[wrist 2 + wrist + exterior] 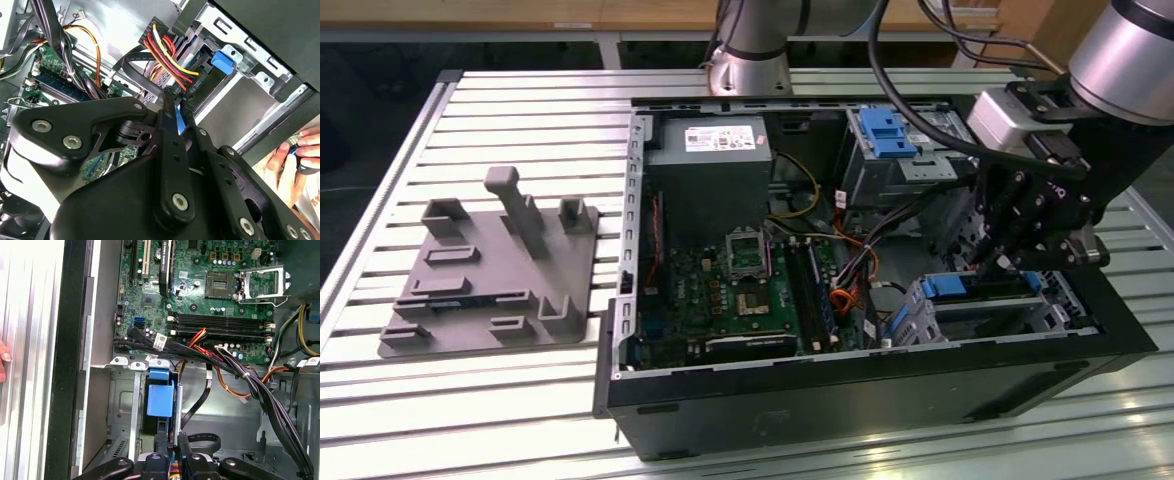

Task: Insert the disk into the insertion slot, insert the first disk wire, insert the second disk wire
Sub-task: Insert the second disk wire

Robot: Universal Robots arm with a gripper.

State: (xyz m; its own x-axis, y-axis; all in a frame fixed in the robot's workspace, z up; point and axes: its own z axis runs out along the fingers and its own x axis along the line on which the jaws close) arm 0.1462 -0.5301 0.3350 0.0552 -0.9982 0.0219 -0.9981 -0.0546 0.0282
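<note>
— Toward the worktop's (pixel 520 400) edge on the exterior view's right, what is the gripper (pixel 1001 262) doing?

— It hangs inside the open computer case (pixel 854 400), just above the case's corner that holds the disk (pixel 974 288).

— Where exactly is the disk?

— It lies in the insertion slot (pixel 1061 300), the bay of perforated sheet metal. Its blue carrier faces the motherboard (pixel 747 290). In the first wrist view the blue carrier (pixel 160 397) sits between the bay's metal rails, right ahead of the gripper (pixel 172 440).

— Clenched or released?

— Clenched, as far as I can see. In the second wrist view the fingertips (pixel 167 107) pinch a black wire plug (pixel 172 92), with a bundle of red, yellow and black wires running up from it. The plug is close to the disk; I cannot tell whether it touches.

— Anything else around?

— A taller grey cage with a blue clip (pixel 887 135) stands at the case's far side. A grey fixture (pixel 494 270) rests on the worktop towards the exterior view's left, close beside the case. A person's hand (pixel 287 165) shows in the second wrist view outside the case wall.
</note>
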